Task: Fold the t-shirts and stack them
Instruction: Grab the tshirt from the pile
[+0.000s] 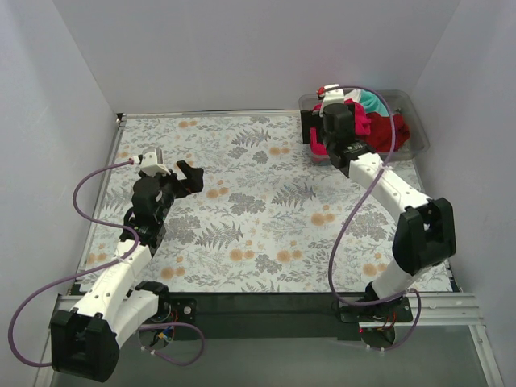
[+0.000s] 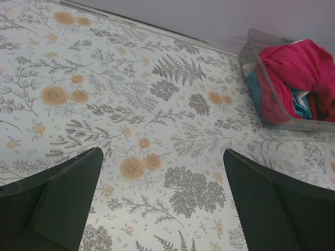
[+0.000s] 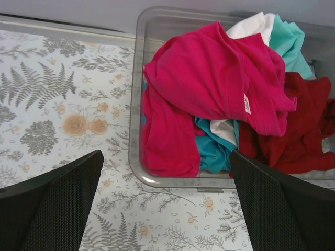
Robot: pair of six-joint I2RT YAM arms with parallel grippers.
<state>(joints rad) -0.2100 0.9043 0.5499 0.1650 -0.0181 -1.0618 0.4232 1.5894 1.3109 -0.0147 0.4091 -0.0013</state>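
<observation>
The crumpled bright magenta-pink cloth t-shirt (image 3: 209, 78) topped the heap in the clear plastic bin (image 3: 135, 78) at the floral desk's (image 3: 52, 104) far right corner. The right tool (image 3: 166, 157), poised just before it, and the left tool (image 2: 162, 152) both gaped empty. Pinching that top layer alone looked wisest.

On my top view the right arm (image 1: 387, 181) reaches across the clear plastic bin (image 1: 418, 133). It hides part of the bin's left wall and near edge and much of the bright magenta-pink cloth t-shirt (image 1: 361, 122). Its jaws blend into the dark wrist there, too small for me to separate.

On the right wrist feed the bin's right end runs off the frame, cropping the dark red cloth t-shirt (image 3: 303, 125). The white cloth t-shirt (image 3: 251, 26) and the teal cloth t-shirt (image 3: 285, 42) show only as patches, the rest buried under the pink one.

The left wrist feed also cuts the bin at its right edge. Both wrist feeds crop the black jaws along the bottom.
</observation>
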